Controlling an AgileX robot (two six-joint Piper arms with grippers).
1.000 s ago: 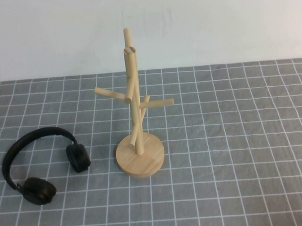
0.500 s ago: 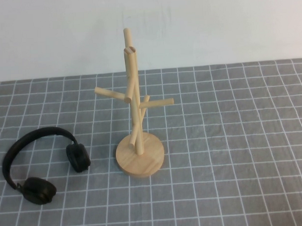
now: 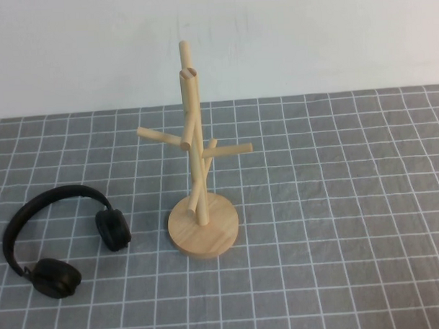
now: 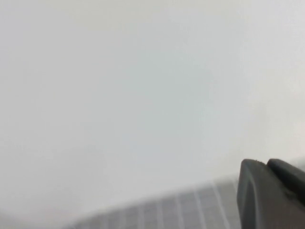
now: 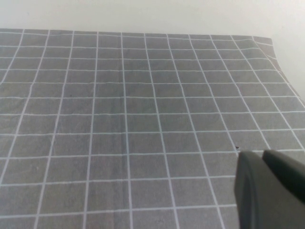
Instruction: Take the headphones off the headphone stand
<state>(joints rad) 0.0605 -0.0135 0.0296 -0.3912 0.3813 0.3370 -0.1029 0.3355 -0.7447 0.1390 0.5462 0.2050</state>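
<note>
The black headphones point(image 3: 55, 235) lie flat on the grey checked cloth, left of the headphone stand and apart from it. The wooden headphone stand point(image 3: 198, 161) rises upright in the middle of the table, and nothing hangs on its pegs. Neither gripper shows in the high view. In the left wrist view my left gripper point(image 4: 266, 163) is shut, holds nothing, and faces the white wall above the cloth's far edge. In the right wrist view my right gripper point(image 5: 261, 153) is shut and empty, hovering over bare cloth.
The grey cloth with white grid lines point(image 3: 336, 204) covers the table up to the white back wall point(image 3: 309, 38). The cloth's edge and corner point(image 5: 267, 40) show in the right wrist view.
A dark curved part at the left edge of the high view a second ago has gone out of view. Headphones and stand have not moved.
</note>
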